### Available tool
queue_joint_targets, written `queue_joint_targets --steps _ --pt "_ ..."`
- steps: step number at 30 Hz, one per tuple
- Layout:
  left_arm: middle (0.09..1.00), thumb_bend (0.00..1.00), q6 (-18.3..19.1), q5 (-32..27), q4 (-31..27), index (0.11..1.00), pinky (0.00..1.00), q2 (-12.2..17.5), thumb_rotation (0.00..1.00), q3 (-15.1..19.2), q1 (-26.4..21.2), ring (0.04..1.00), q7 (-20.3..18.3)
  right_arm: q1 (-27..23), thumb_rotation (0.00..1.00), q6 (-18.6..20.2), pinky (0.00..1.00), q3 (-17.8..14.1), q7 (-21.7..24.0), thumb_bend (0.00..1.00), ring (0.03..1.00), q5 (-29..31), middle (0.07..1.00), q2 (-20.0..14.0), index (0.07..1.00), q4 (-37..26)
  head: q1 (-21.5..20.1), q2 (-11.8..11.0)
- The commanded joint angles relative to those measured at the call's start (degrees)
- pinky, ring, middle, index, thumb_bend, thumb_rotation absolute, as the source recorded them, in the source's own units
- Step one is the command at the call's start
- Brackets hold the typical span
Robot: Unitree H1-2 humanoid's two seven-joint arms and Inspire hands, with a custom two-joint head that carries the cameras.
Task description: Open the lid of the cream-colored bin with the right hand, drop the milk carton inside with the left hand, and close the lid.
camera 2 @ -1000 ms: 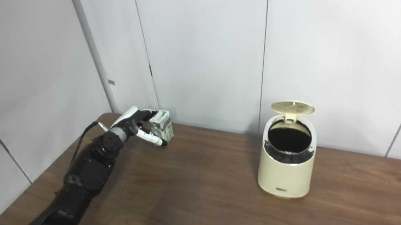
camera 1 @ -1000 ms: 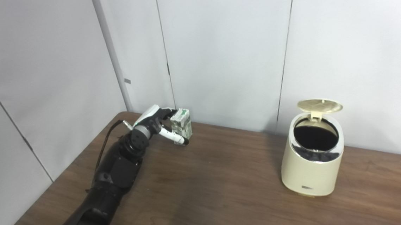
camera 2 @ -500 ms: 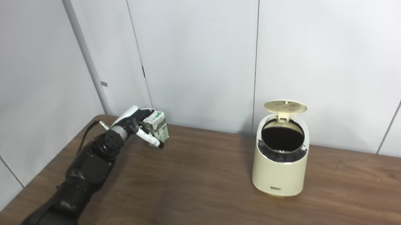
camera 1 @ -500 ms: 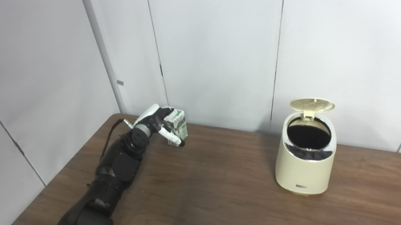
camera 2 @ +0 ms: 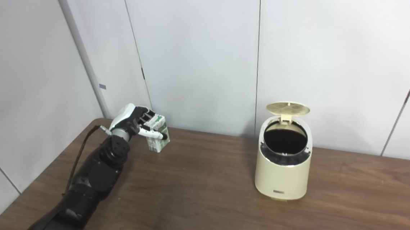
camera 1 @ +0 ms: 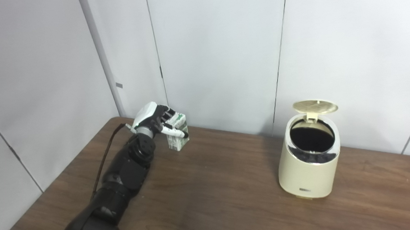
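A: Any difference between the two eye views?

B: Barely. Same scene, shifted sideways. Left eye view shows more of the table (camera 1: 211, 201) on the left; right eye view shows more wall panel (camera 2: 330, 48) on the right. Right hand is in neither view.

A: Left hand?

B: Left hand (camera 1: 153, 119) is up at the far left corner of the table, arm coming in from the bottom left. It's closed around the milk carton (camera 1: 176, 135).

A: Carton relative to the fingers?

B: Fingers (camera 1: 167, 114) curl over the carton's top and far side, thumb (camera 2: 152, 134) lies across the near face. Carton is at the fingers, to the right of the palm, roughly upright, slightly tilted. Its bottom looks just above the wood, or maybe touching it; can't tell.

A: Bin?

B: Cream-colored bin (camera 1: 309, 165) stands on the right half of the table, well apart from the carton. Lid (camera 1: 314, 106) is flipped up on its rear hinge, the opening is dark, and the inside can't be made out.

A: Anything between them?

B: Just bare wood.
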Motion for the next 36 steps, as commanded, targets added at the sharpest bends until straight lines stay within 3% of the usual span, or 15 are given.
queue_joint_targets --steps 1,11,16,17,18,20,24,31,36 --pt "0.630 0.83 -0.1 0.5 -1.4 0.661 0.50 1.5 0.12 0.4 -3.3 0.587 1.9 1.7 0.79 -1.6 0.37 0.6 -1.1 0.50 0.525 -0.4 0.607 0.5 0.600 2.2 0.1 0.1" --pt "0.634 0.84 1.9 2.1 -2.0 0.628 0.48 2.1 0.17 -0.8 -4.0 0.572 1.6 1.9 0.76 -0.1 0.39 0.7 -0.7 0.49 0.547 -0.6 0.620 0.8 0.610 1.1 0.0 0.1" --pt "0.603 0.81 -0.2 2.7 -1.1 0.580 0.47 1.9 0.07 -0.8 -4.0 0.549 4.4 1.7 0.76 -0.8 0.33 0.9 -1.1 0.47 0.487 -0.9 0.599 0.9 0.616 1.8 -0.3 0.1" --pt "0.588 0.67 -0.4 2.8 -0.8 0.536 0.46 1.7 0.06 -0.9 -4.1 0.536 5.2 1.6 0.75 -1.2 0.29 0.9 -1.3 0.47 0.432 -1.0 0.569 0.8 0.616 2.0 -0.3 0.1" --pt "0.575 0.60 -0.7 3.0 -0.5 0.513 0.45 1.6 0.06 -1.0 -4.1 0.524 5.9 1.6 0.75 -1.4 0.28 0.9 -1.4 0.47 0.423 -1.1 0.560 0.8 0.616 2.1 -0.3 0.1" --pt "0.537 0.54 -1.7 3.4 0.2 0.485 0.41 1.2 0.03 -0.9 -4.2 0.489 8.0 1.7 0.76 -0.5 0.35 0.9 -1.2 0.47 0.510 -1.4 0.598 1.0 0.612 1.5 -0.2 0.1" --pt "0.507 0.52 -2.5 3.8 0.9 0.476 0.36 0.8 0.00 -1.1 -4.5 0.434 10.8 1.8 0.74 -0.3 0.40 1.1 -1.0 0.46 0.560 -1.2 0.626 1.2 0.598 1.0 -0.2 0.0" --pt "0.483 0.52 -3.3 4.5 1.8 0.484 0.33 0.9 0.00 -1.8 -5.0 0.409 12.5 1.7 0.73 0.3 0.34 1.3 -0.8 0.45 0.494 -0.9 0.611 1.5 0.610 0.7 -0.2 -0.1" --pt "0.472 0.52 -2.7 4.8 2.2 0.488 0.32 1.0 0.00 -2.3 -5.4 0.400 12.6 1.5 0.72 -0.2 0.37 1.5 -1.1 0.43 0.531 -1.3 0.617 1.5 0.610 1.0 -0.3 -0.1"
